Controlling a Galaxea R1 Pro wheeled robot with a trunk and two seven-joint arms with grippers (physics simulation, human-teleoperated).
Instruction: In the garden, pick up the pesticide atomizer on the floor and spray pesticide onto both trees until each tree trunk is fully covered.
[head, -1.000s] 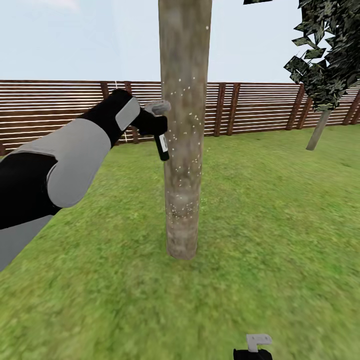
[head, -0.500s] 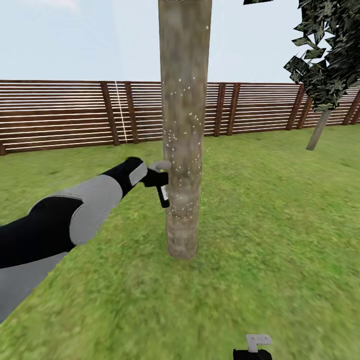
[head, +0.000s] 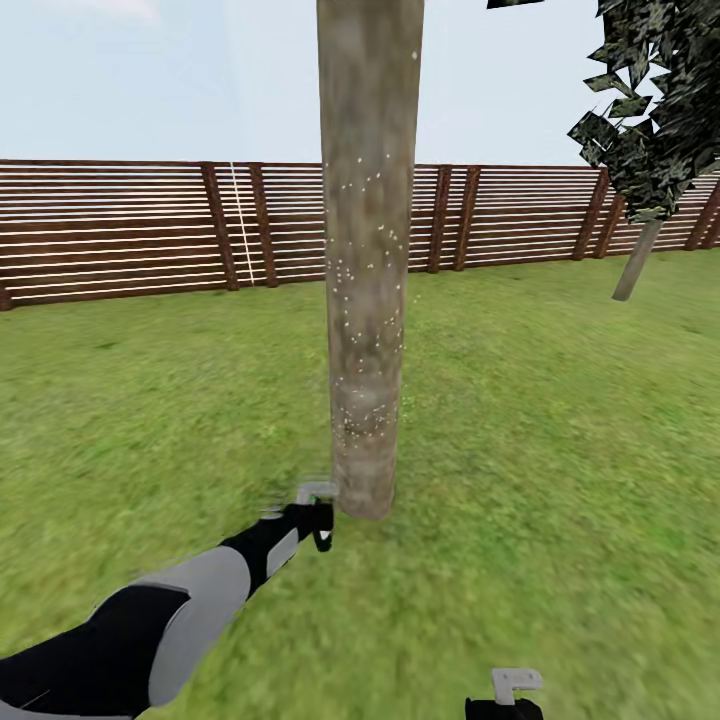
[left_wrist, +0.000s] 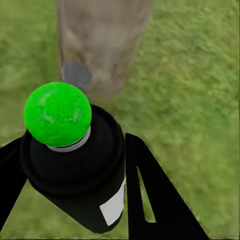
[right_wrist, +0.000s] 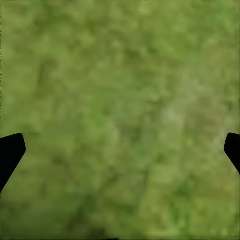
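One left pincer (head: 318, 518) grips the slim near-black pesticide atomizer (head: 322, 524) low beside the grey-brown bark tree trunk (head: 368, 300), likely to coat its foot. The left wrist view shows the bottle clamped between fingers (left_wrist: 150, 195). The right wrist view shows wide-spread fingertips (right_wrist: 10, 152) over the green lawn (right_wrist: 120, 115).

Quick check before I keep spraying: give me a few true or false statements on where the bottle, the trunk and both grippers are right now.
1. The left gripper holds the spray bottle. True.
2. The bottle is level with the fence top. False: it is down by the base of the tree trunk.
3. The trunk carries white specks. True.
4. The right gripper grips a second bottle. False: it is open over grass.
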